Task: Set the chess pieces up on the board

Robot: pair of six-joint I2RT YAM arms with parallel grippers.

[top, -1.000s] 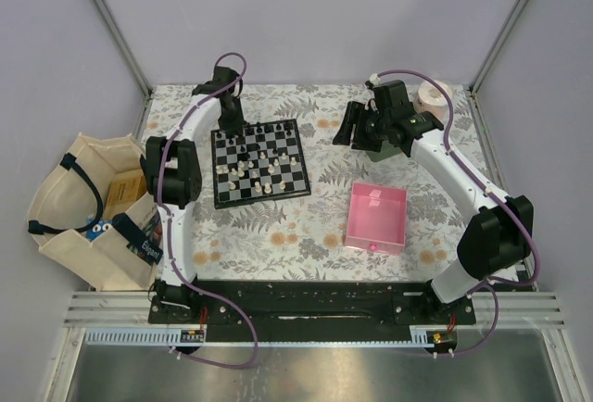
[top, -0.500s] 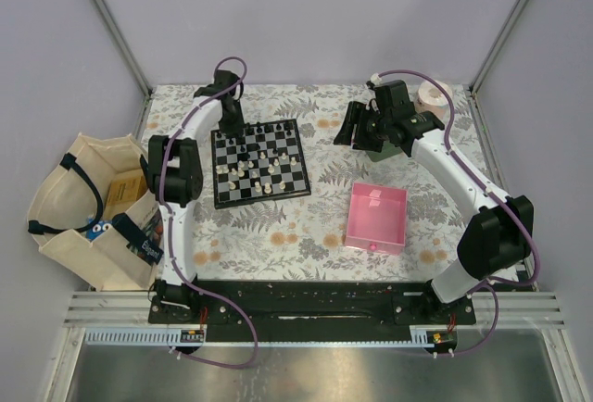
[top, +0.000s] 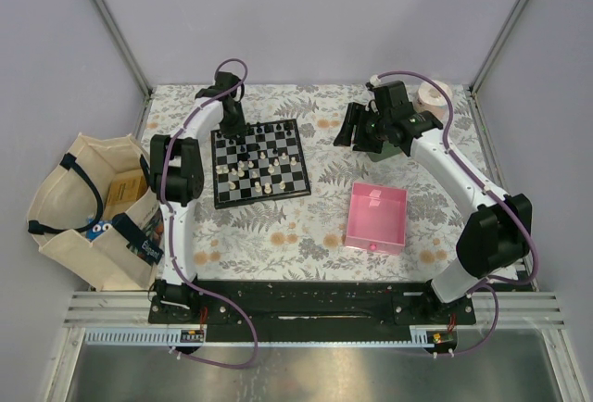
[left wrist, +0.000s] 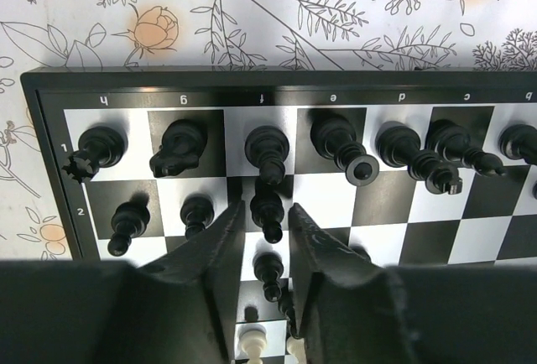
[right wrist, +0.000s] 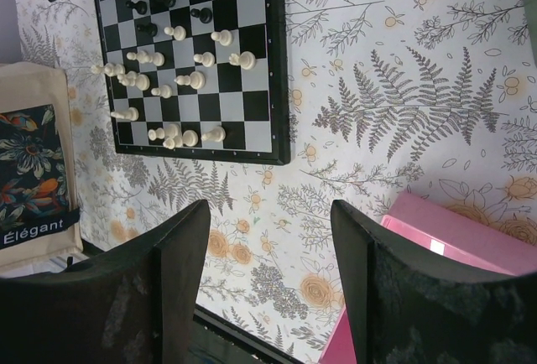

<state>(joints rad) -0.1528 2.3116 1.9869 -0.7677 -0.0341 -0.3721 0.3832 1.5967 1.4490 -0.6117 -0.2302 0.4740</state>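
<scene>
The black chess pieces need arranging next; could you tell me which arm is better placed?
Left, probably. The left tool hangs over the black-and-white chequered board, fingers either side of a black pawn; the right tool is off the board, over the floral tablecloth.

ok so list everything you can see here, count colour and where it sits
board: one, black and white chequers, left-centre of table
black chess pieces: many, black, board's far rows
cream chess pieces: many, cream-white, scattered over middle and near rows
pink tray: one, pink, right of the board
tote bag: one, cream, beyond the table's left edge
tape roll: one, pale, far right corner
tablecloth: one, floral, covering table
left claw: one, black, open, over black rows
right claw: one, black, open, empty, far right
</scene>
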